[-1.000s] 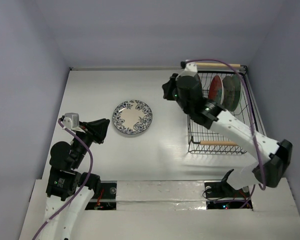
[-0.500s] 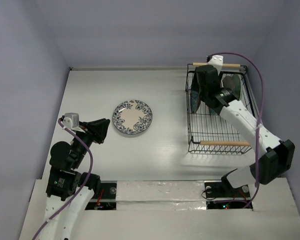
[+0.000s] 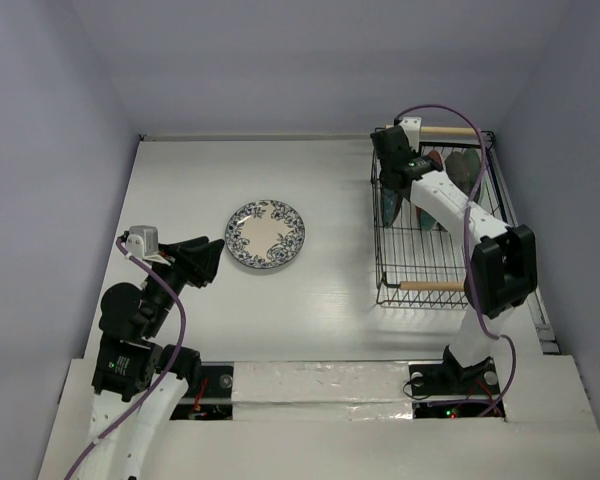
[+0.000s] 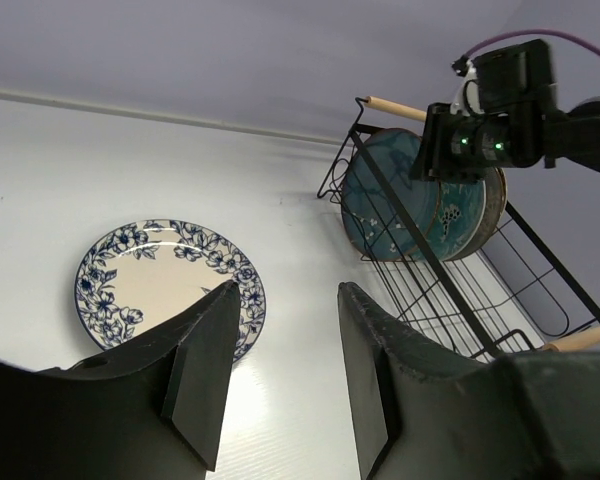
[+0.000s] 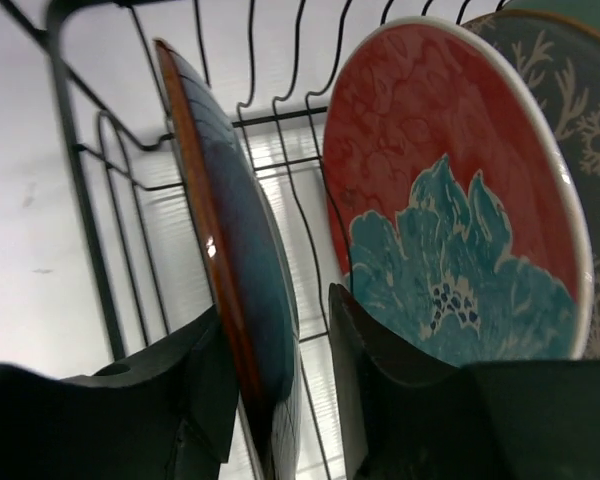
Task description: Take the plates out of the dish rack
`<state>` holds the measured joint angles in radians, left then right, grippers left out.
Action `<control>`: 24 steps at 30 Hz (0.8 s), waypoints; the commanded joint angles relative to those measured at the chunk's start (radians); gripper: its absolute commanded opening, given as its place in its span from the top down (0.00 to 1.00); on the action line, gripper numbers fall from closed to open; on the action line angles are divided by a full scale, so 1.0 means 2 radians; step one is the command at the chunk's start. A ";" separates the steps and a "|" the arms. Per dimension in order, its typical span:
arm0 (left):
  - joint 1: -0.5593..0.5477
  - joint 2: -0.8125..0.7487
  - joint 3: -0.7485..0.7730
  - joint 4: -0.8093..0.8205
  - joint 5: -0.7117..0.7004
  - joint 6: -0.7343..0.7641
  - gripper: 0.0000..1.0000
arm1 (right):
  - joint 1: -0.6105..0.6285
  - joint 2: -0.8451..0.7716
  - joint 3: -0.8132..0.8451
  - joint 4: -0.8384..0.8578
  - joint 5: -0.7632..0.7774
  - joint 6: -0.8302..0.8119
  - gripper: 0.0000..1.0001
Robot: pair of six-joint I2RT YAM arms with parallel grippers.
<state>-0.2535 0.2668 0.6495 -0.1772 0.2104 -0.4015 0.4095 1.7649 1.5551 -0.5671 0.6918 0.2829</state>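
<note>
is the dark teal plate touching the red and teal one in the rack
Apart. The right wrist view shows rack wires and table through a clear gap between the dark teal plate and the red-and-teal plate.

Between the right gripper's (image 5: 280,335) jaws stands the dark teal round plate (image 5: 248,250), inside the black wire dish rack (image 3: 435,286). Right of them stands the red-and-teal round plate (image 5: 450,200), with the grey-brown reindeer plate (image 5: 572,95) behind it. Ahead-left of the left gripper's (image 4: 285,295) jaws, the white-blue floral round plate (image 4: 145,285) lies on the white table (image 3: 330,200).
</note>
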 commanded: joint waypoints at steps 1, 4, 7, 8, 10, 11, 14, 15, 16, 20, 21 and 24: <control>0.002 0.002 0.007 0.019 0.005 0.002 0.59 | -0.003 0.016 0.045 -0.022 0.039 -0.004 0.59; 0.002 0.002 0.006 0.019 0.005 0.003 0.59 | -0.003 0.020 0.052 -0.026 0.060 -0.011 0.73; 0.002 0.002 0.006 0.019 0.007 0.003 0.59 | -0.003 0.010 0.058 -0.032 0.076 -0.021 0.87; 0.002 0.002 0.005 0.020 0.006 0.003 0.59 | -0.003 0.001 0.061 -0.034 0.078 -0.023 0.93; 0.002 0.001 0.005 0.020 0.007 0.003 0.59 | -0.003 -0.008 0.063 -0.036 0.081 -0.029 0.99; 0.002 0.001 0.005 0.020 0.007 0.004 0.59 | -0.003 -0.012 0.065 -0.036 0.084 -0.035 1.00; 0.002 0.000 0.005 0.020 0.007 0.002 0.59 | 0.002 -0.022 0.080 -0.046 0.100 -0.046 1.00; 0.002 0.000 0.005 0.020 0.007 0.003 0.59 | 0.002 -0.023 0.085 -0.050 0.104 -0.049 1.00; 0.002 0.000 0.005 0.020 0.007 0.002 0.59 | 0.002 -0.027 0.095 -0.055 0.110 -0.055 1.00; 0.002 -0.001 0.006 0.020 0.007 0.002 0.59 | 0.002 -0.040 0.121 -0.077 0.129 -0.060 1.00; 0.002 -0.001 0.005 0.020 0.008 0.002 0.59 | 0.002 -0.043 0.126 -0.080 0.133 -0.062 1.00; 0.002 0.002 0.004 0.022 0.010 0.002 0.59 | 0.002 -0.062 0.144 -0.090 0.135 -0.064 1.00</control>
<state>-0.2535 0.2668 0.6495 -0.1768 0.2127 -0.4015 0.4179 1.7638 1.7294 -0.7750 0.8253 0.1860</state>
